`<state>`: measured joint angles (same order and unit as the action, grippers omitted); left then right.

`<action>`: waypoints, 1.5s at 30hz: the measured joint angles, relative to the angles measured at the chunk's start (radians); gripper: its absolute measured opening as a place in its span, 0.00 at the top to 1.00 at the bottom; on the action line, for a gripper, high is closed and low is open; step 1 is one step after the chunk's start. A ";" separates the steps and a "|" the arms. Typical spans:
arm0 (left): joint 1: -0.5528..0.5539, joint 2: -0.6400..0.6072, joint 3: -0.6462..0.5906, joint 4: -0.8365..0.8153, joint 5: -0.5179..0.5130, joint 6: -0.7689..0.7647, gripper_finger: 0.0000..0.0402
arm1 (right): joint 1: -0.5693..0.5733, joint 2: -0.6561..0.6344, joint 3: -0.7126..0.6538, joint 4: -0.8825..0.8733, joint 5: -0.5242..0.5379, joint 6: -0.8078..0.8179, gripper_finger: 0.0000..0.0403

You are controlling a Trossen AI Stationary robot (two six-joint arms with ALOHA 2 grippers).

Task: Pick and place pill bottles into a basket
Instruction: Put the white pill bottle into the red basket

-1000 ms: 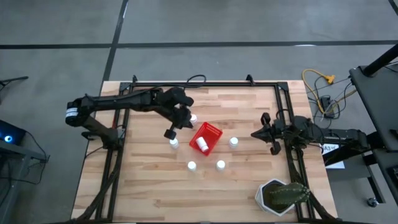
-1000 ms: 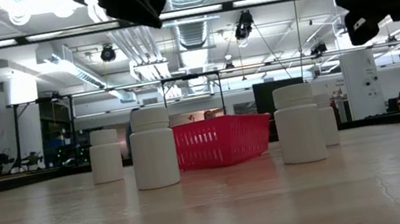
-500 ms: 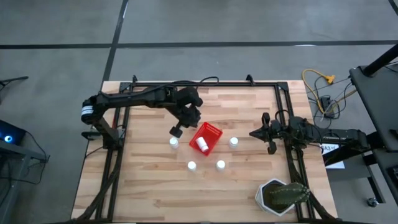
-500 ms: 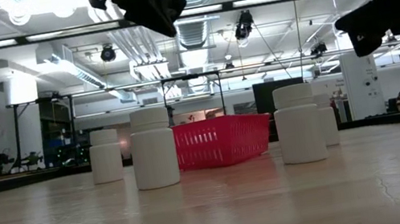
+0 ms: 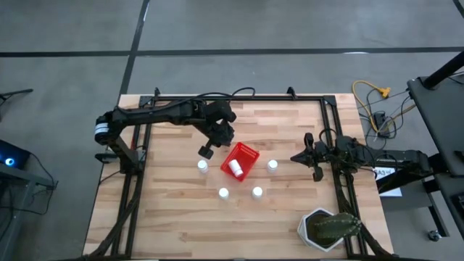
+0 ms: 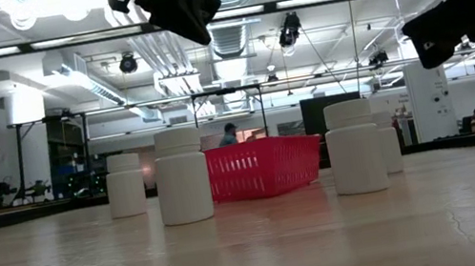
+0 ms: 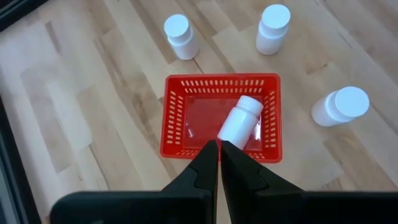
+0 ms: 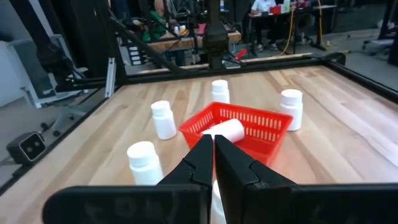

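The red basket (image 5: 246,154) sits mid-table with one white pill bottle (image 5: 235,168) lying on its side inside, as the left wrist view shows (image 7: 240,121). Other bottles stand upright on the table around it: near left (image 5: 203,166), near (image 5: 223,193) (image 5: 257,192), right (image 5: 272,165), and one on the far side (image 8: 291,107). My left gripper (image 5: 206,152) hovers well above the table, just left of the basket, shut and empty (image 7: 219,149). My right gripper (image 5: 296,156) waits at the table's right side, shut and empty (image 8: 213,146).
A six-sided pot with a green plant (image 5: 328,229) stands at the table's near right corner. A black frame rail (image 5: 239,98) runs along the far edge and down both sides. Bare wood lies at the near left (image 5: 159,210).
My left gripper has moved a little toward the table's right edge, closer to the basket, staying high and shut, then held still. The bottles and the basket have not moved.
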<state>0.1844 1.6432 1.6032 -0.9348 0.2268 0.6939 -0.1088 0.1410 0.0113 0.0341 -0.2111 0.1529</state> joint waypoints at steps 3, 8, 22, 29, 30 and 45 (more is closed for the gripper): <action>0.000 0.000 0.000 0.000 0.000 0.000 1.00 | 0.000 -0.001 0.000 0.000 0.000 0.002 0.98; 0.000 0.001 0.005 0.001 -0.004 -0.002 1.00 | 0.000 -0.001 0.000 0.000 0.000 0.004 0.98; -0.006 0.002 0.059 -0.054 -0.106 0.088 1.00 | 0.000 0.000 0.000 0.000 0.000 0.039 0.98; -0.059 0.016 0.060 -0.052 -0.105 0.178 1.00 | 0.000 0.000 0.000 0.000 0.001 0.057 0.98; -0.065 0.021 0.060 -0.050 -0.105 0.178 1.00 | 0.000 0.000 0.000 0.000 0.001 0.057 0.98; -0.117 0.196 0.060 -0.051 -0.150 0.234 1.00 | 0.000 0.019 0.000 0.000 0.002 0.057 0.98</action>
<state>0.0670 1.8391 1.6634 -0.9863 0.0771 0.9280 -0.1093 0.1601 0.0113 0.0345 -0.2096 0.2100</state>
